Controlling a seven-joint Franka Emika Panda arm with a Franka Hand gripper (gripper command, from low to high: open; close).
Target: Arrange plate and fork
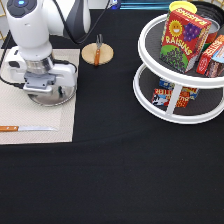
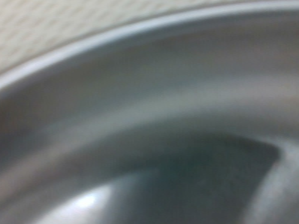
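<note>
The silver metal plate [image 1: 59,96] lies on the beige placemat [image 1: 62,122] at the exterior view's left. My gripper [image 1: 42,91] is right down over the plate and hides most of it; only its right and lower rim show. The wrist view is filled from very close by the plate's rim and inner wall [image 2: 153,75], with a strip of placemat [image 2: 26,20] beyond the rim. The fork [image 1: 98,50], with its brown handle and silver tines, lies across the round wooden disc [image 1: 89,54] above and to the right of the placemat, apart from the gripper.
A knife [image 1: 27,128] with an orange-brown handle lies on the placemat's lower left. A white two-tier turntable rack [image 1: 172,107] with a raisins box [image 1: 184,37] and other packets stands at the exterior view's right. The table is covered in black cloth [image 1: 115,175].
</note>
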